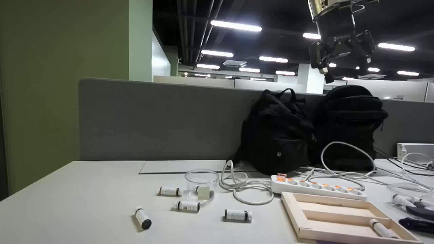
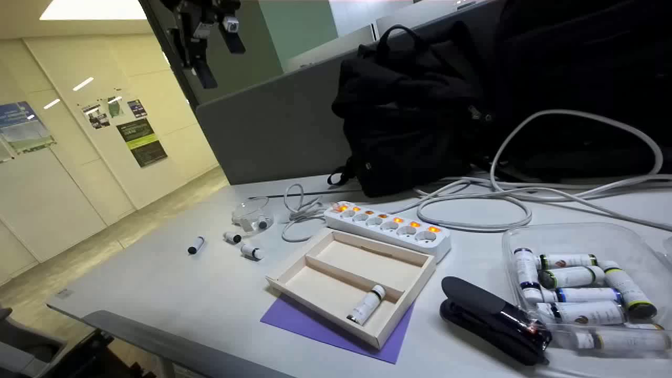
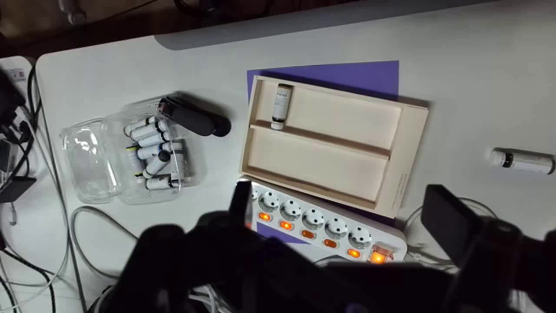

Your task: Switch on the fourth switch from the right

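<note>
The desk (image 2: 157,294) held one power strip (image 2: 382,227), which had six sockets (image 3: 312,218), six small switches (image 3: 285,225) and one larger switch (image 3: 378,257); of the small switches four were lit and two were dark. There was one wooden tray (image 3: 402,158) with two compartments (image 3: 319,163) and one vial (image 3: 281,104) in it, and one purple sheet (image 3: 356,80). Loose vials (image 1: 238,215) lying on the desk numbered four. One round clear cup (image 1: 202,184) contained at least one more, though the exact number could not be told, while one hinged clear box (image 2: 630,249) had at least eight vials (image 3: 157,164). Two black backpacks (image 1: 279,135) and one stapler (image 2: 491,320) were also there. There was a single pincer (image 2: 221,60), with two fingers (image 3: 449,224).
</note>
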`<state>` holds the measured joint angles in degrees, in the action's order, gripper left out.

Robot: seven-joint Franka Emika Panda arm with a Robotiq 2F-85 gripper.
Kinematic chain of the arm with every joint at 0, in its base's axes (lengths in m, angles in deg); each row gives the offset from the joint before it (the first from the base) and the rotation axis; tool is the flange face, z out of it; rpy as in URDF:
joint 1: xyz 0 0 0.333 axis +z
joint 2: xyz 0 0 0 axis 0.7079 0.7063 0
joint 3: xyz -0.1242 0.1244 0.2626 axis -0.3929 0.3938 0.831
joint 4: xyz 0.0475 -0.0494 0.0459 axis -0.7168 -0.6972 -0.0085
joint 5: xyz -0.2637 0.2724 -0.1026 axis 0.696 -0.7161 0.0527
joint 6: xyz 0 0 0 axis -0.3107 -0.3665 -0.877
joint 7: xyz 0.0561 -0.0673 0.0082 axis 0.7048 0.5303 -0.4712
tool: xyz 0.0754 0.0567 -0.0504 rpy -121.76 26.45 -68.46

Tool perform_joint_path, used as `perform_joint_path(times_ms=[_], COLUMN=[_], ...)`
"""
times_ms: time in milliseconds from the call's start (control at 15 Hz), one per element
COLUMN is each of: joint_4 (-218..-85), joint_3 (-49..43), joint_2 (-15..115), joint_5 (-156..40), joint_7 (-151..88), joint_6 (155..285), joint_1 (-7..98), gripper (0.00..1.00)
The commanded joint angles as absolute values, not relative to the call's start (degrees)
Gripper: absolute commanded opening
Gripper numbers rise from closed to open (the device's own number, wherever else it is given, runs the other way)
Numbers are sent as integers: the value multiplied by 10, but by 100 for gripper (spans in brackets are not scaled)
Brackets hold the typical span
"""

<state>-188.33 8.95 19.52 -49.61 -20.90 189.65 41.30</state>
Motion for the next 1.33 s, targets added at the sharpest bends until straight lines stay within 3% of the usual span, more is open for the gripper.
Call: perform_joint_path(times_ms=[0, 867, 1267], joint_4=[-1882, -1879, -1775], joint_3=[75, 74, 44], joint_2=[196, 203, 350], joint_5=[-493, -489, -475], joint_7=[-206, -211, -219], joint_6=[1895, 1910, 2025], joint_1=[429, 428, 418], gripper=[100, 100, 100])
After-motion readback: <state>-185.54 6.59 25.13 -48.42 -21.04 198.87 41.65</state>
